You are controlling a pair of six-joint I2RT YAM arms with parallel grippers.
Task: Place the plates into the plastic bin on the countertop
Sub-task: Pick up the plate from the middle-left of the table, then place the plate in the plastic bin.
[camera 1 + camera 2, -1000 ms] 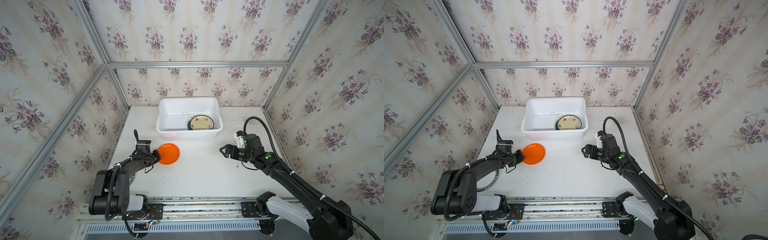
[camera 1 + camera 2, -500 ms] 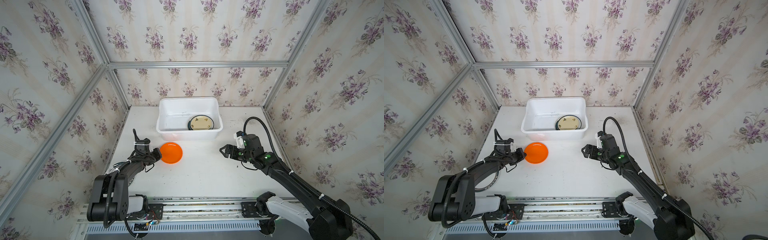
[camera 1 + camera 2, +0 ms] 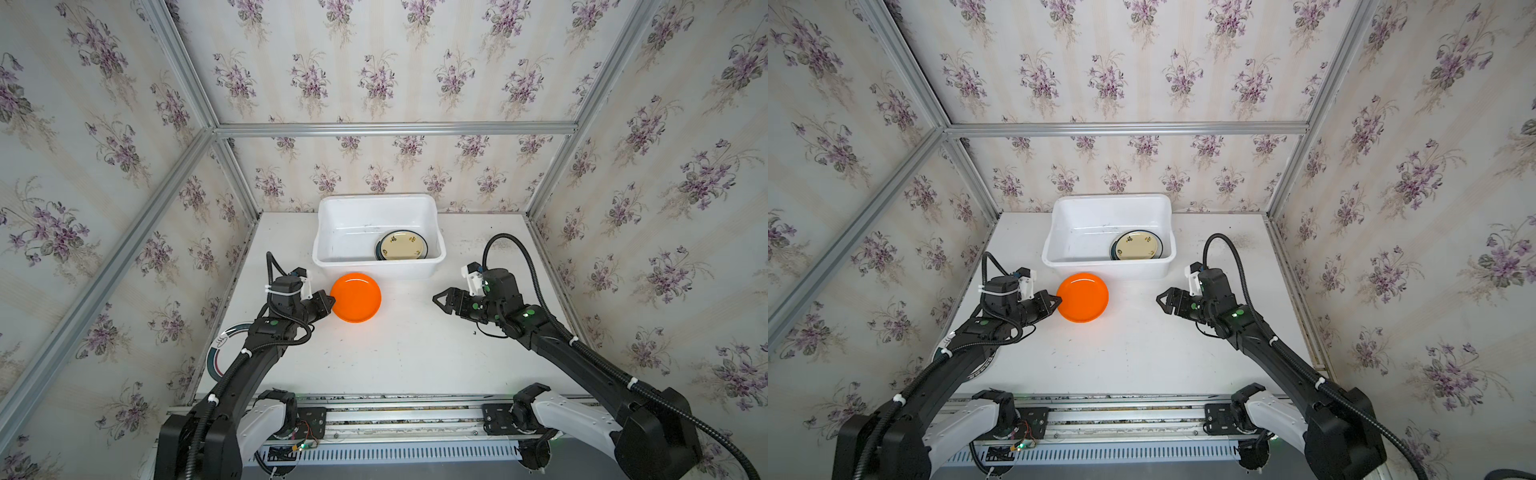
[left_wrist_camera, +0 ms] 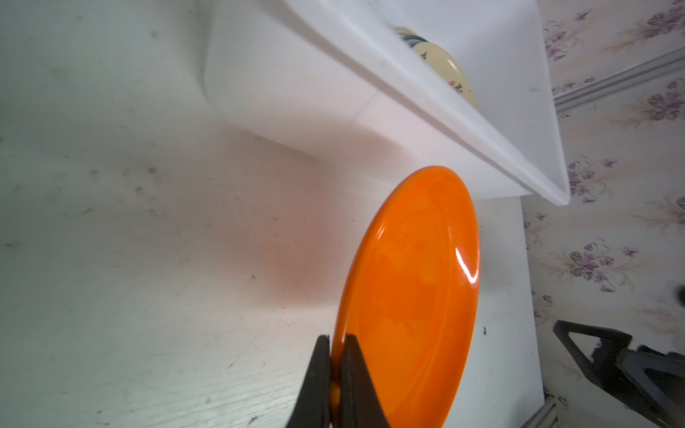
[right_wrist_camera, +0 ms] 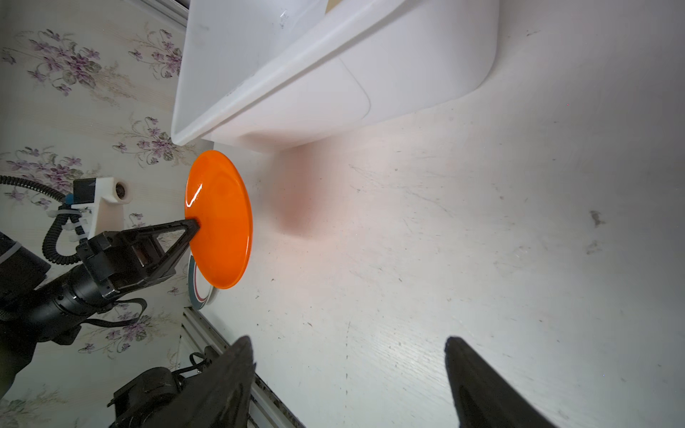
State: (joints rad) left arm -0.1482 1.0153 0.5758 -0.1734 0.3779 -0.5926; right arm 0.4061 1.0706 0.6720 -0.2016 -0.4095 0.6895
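**Orange plate in my left pinch, just short of the bin**

The flat white scuffed countertop (image 3: pixel 415 357) spreads under both my arms. Ahead of both grippers sits the large white rectangular plastic bin (image 3: pixel 374 271), its near wall just beyond my left fingertips.

Back behind my left gripper (image 4: pixel 335 339), mostly hidden under my forearm, a white round plate with teal rim stripes (image 3: pixel 219 343) lies flat on the countertop.

My left jaws are clamped tight on the rim of the glossy round orange plate (image 3: pixel 356 297). It juts out from my fingertips toward my right gripper (image 5: pixel 348 344), and the right wrist view shows it clear of the countertop, its reddish shadow lying apart from it. Its far edge is close to the bin's near wall, outside the bin.

My right jaws are spread wide with nothing between them, well apart from the orange plate.

Inside the bin, at the end nearer my right gripper, a cream round plate (image 3: pixel 402 245) rests on a dark-rimmed plate.
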